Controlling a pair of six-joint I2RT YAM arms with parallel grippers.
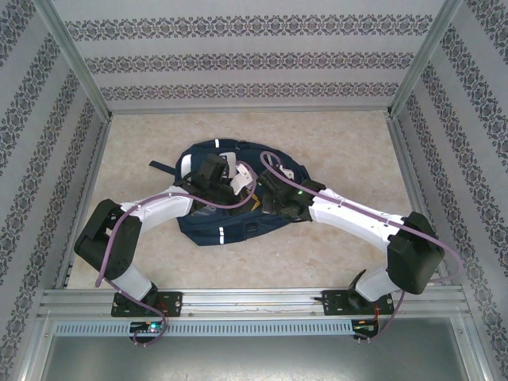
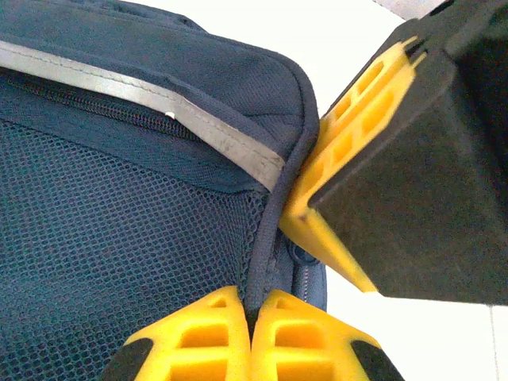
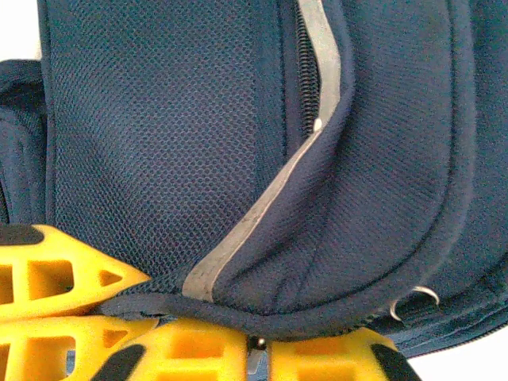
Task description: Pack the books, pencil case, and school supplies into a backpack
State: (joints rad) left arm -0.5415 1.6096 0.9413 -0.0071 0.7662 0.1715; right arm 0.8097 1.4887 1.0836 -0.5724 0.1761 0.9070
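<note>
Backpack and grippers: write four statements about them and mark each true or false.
1. The left gripper is shut on the backpack, on its piped edge. True.
2. The backpack stands upright against the back wall. False: it lies flat in the middle of the table.
3. The right gripper hangs wide open above bare table. False: it is shut at the backpack's edge, close beside the left gripper.
4. A grey stripe runs beside a zipper. True.

Lab robot cell: aluminium frame (image 1: 254, 303), patterned wall panels (image 1: 238, 59).
</note>
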